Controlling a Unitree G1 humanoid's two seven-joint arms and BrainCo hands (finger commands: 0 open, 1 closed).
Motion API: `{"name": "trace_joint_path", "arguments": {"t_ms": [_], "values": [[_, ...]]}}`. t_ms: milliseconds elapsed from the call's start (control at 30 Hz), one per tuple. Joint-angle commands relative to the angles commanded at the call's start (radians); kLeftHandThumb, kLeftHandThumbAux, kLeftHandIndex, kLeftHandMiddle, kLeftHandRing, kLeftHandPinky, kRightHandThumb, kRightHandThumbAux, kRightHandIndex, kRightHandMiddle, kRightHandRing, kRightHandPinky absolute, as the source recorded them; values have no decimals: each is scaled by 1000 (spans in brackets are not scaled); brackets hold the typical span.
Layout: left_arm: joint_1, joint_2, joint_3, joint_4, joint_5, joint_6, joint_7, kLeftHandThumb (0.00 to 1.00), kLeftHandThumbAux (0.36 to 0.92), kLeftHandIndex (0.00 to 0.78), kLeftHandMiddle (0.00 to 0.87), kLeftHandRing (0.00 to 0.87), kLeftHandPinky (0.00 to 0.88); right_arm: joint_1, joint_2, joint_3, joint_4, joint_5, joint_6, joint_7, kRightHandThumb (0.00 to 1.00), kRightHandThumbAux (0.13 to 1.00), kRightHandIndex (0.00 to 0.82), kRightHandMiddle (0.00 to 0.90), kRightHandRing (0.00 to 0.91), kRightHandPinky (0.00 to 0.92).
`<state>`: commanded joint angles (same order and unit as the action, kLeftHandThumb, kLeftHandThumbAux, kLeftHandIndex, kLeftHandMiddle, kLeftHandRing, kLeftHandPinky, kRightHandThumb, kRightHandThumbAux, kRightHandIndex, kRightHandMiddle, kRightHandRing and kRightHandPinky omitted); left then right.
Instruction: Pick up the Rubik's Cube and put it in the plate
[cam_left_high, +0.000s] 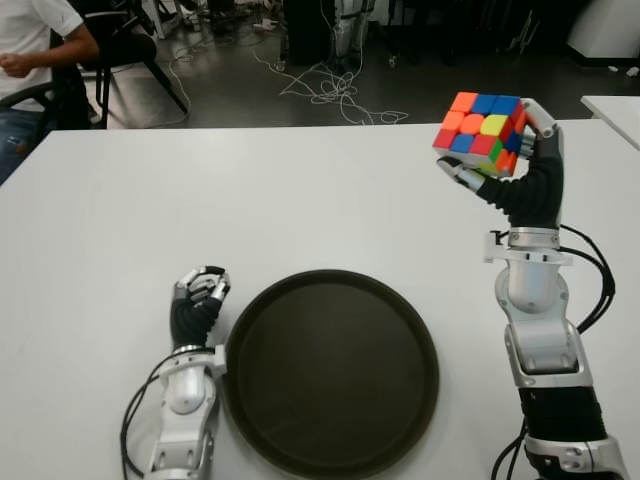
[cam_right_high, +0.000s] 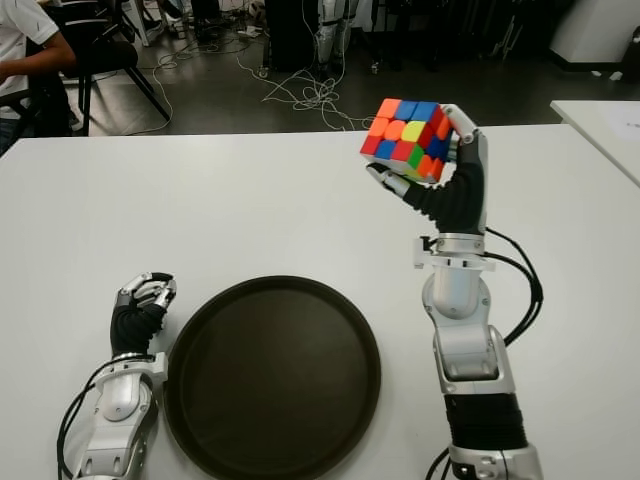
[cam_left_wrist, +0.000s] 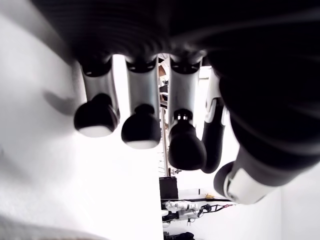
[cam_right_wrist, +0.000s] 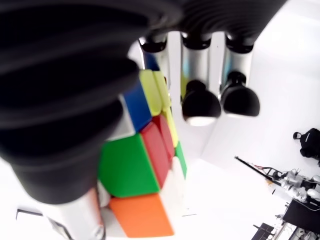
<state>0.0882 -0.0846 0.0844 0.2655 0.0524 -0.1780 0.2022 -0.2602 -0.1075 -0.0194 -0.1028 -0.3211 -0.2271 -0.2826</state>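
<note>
Transport step was in hand: the right hand (cam_left_high: 505, 150) gripped the multicoloured Rubik's Cube (cam_left_high: 481, 133), holding it clear above the white bench (cam_left_high: 120, 220). Cube sat pinched between the thumb and fingers, out from the palm. Round dark plate (cam_left_high: 330, 372) lay empty, nearer the robot and to the left of that arm. Next move called for carrying the cube back and leftward over the plate, lowering, then releasing. Left hand (cam_left_high: 199, 296) showed just beside the plate's left rim, fingers curled, holding nothing.
</note>
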Motion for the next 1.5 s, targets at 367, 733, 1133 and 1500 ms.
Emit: {"name": "trace_joint_path", "arguments": {"t_ms": [367, 733, 1133, 1500], "values": [[-4, -4, -3, 20, 12, -31, 18, 710, 704, 444, 820, 844, 848, 28, -15, 69, -60, -15, 24, 112, 292, 821, 724, 822, 829, 819], [2, -14, -11, 26, 15, -62, 25, 709, 704, 444, 819, 842, 846, 48, -196, 226, -132, -51, 58, 475, 19, 841, 678, 788, 807, 785], [16, -24, -21, -20, 33, -20, 49, 707, 705, 444, 812, 837, 843, 30, -277, 299, -211, -149, 100, 640, 0, 852, 708, 797, 806, 775], [20, -32, -22, -34, 38, -1, 64, 706, 705, 443, 805, 830, 836, -1, -300, 335, -268, -221, 160, 742, 0, 863, 724, 792, 801, 765]]}}
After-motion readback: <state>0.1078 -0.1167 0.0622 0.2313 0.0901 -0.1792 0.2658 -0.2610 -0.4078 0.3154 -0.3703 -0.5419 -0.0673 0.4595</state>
